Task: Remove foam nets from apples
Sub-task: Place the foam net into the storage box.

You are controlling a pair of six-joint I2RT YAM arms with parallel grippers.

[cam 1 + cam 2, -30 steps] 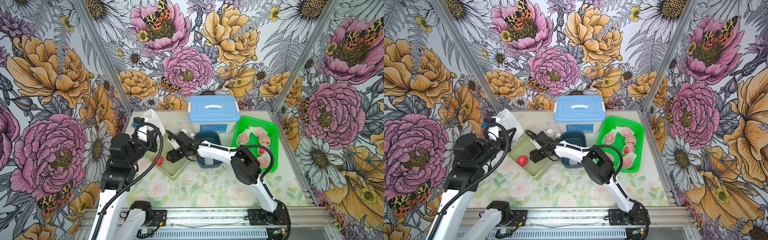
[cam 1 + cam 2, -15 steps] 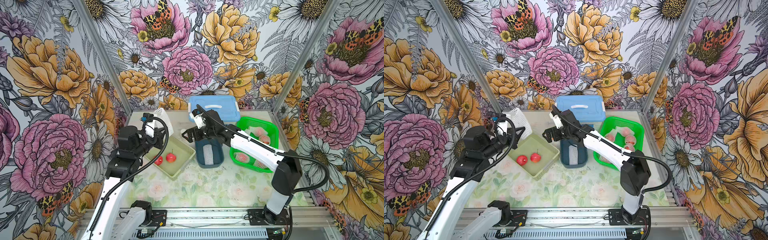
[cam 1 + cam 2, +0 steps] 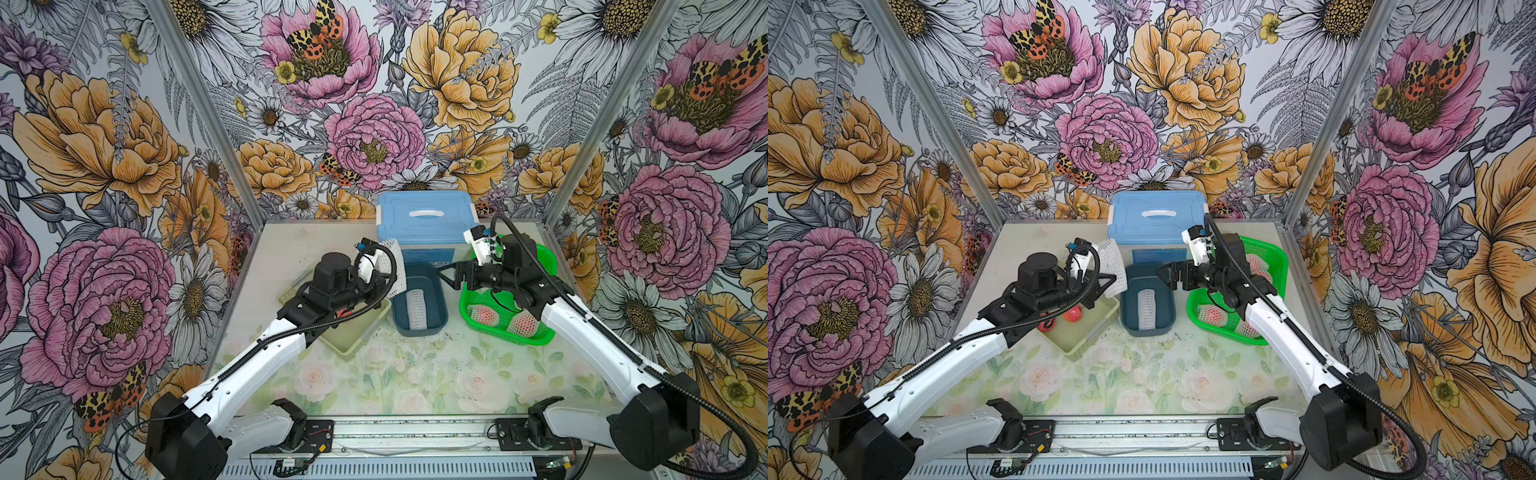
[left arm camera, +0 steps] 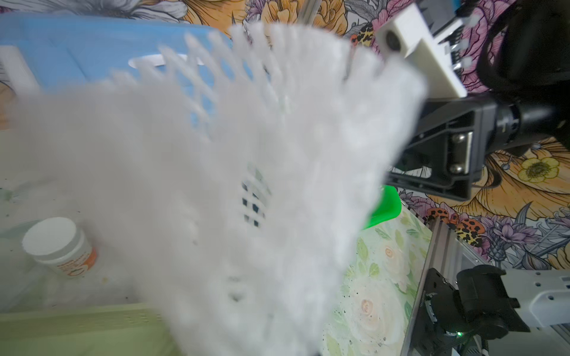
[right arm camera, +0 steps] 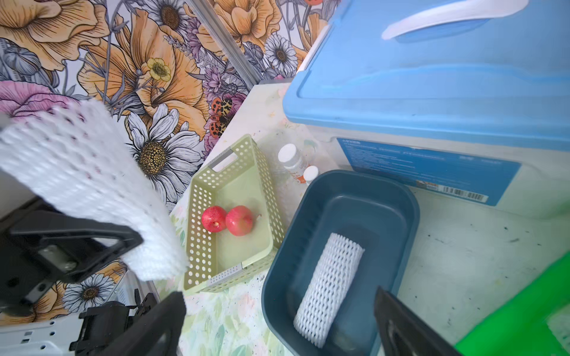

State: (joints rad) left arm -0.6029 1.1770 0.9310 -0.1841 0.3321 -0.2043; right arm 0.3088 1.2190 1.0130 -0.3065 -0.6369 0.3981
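1. The left gripper (image 3: pixel 1106 286) is clamped on the end of a white foam net (image 3: pixel 1113 261). The net hangs empty in the air at the far-left corner of the dark blue bin (image 3: pixel 439 328).
2. The right gripper (image 3: pixel 446 277) has its jaws wide apart and holds nothing. It hovers over the gap between the bin's far-right corner and the green lattice basket (image 3: pixel 511 340).
3. A loose foam net (image 5: pixel 328 289) lies flat along the floor of the bin.
4. Two bare apples (image 5: pixel 214 218) (image 5: pixel 240 220) lie touching in the pale green perforated basket (image 5: pixel 200 246), just left of the bin.
5. On the right, the green lattice basket holds netted apples (image 3: pixel 484 316); at least two show beneath the right arm.
6. A blue lidded box (image 3: pixel 424 222) stands at the far side behind the bin. Two white-capped pill bottles (image 5: pixel 291 160) stand near its left corner.
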